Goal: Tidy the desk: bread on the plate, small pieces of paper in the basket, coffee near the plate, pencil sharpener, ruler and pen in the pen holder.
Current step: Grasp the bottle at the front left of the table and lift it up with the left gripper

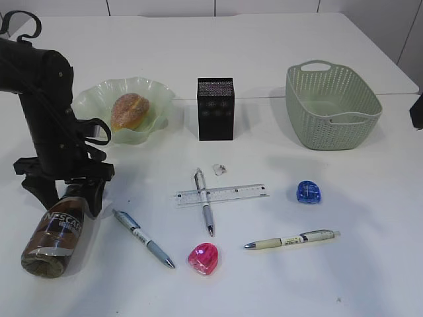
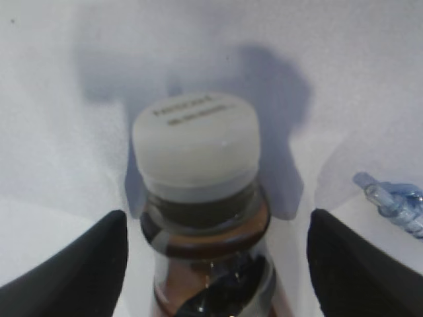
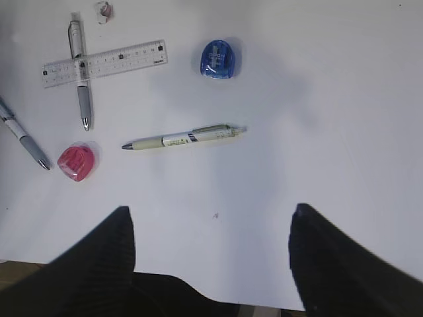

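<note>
The brown Nescafe coffee bottle lies on its side at the front left. My left gripper is open, one finger on each side of its neck, not touching; the left wrist view shows the white cap between the fingers. The bread sits on the green wavy plate. The black pen holder stands mid-table. The ruler lies under a grey pen. A pink sharpener, a blue sharpener and a paper scrap lie nearby. My right gripper is open and empty.
A green woven basket stands at the back right. A blue pen lies right of the bottle, and a cream pen lies at the front centre. The right wrist view shows the cream pen and the blue sharpener.
</note>
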You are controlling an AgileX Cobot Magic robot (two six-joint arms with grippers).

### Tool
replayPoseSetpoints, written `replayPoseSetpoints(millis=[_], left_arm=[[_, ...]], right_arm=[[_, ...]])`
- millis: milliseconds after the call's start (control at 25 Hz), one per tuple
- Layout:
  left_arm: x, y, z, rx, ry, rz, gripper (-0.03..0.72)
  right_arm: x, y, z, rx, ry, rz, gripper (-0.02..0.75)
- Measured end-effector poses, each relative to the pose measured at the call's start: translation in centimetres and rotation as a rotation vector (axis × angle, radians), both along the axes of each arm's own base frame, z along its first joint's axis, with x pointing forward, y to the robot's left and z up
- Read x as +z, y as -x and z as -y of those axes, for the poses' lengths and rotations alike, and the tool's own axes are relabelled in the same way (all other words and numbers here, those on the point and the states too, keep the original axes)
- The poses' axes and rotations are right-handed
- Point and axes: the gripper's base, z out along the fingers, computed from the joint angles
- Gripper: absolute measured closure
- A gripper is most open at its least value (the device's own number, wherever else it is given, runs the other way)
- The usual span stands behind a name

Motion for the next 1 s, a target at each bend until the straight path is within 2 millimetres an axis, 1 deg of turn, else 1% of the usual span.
replayPoseSetpoints(millis=[120,240,360,600,720,840,1000], left_arm=[[0.0,0.0,0.0,0.0,0.0,0.0,0.099],[0.0,0.0,0.0,0.0,0.0,0.0,0.13],[0.0,-0.02,0.0,0.0,0.0,0.002,0.188],[0.0,-0.02,0.0,0.0,0.0,0.002,0.348],[0.0,-0.02,-0.04,-0.003,-0.004,0.003,0.4],[0.0,-0.05,-0.17,-0.012,-0.017,0.006,0.424],[0.0,-0.03,-0.3,-0.02,-0.031,0.003,0.431]], right_arm=[[0.0,0.0,0.0,0.0,0.0,0.0,0.174],[0.0,0.0,0.0,0.0,0.0,0.0,0.174],[0.0,0.0,0.0,0.0,0.0,0.0,0.174],[0.0,0.0,0.0,0.0,0.0,0.0,0.173],[0.0,0.0,0.0,0.0,0.0,0.0,0.173],[0.0,0.0,0.0,0.002,0.001,0.0,0.174],[0.0,0.0,0.0,0.002,0.001,0.0,0.174]])
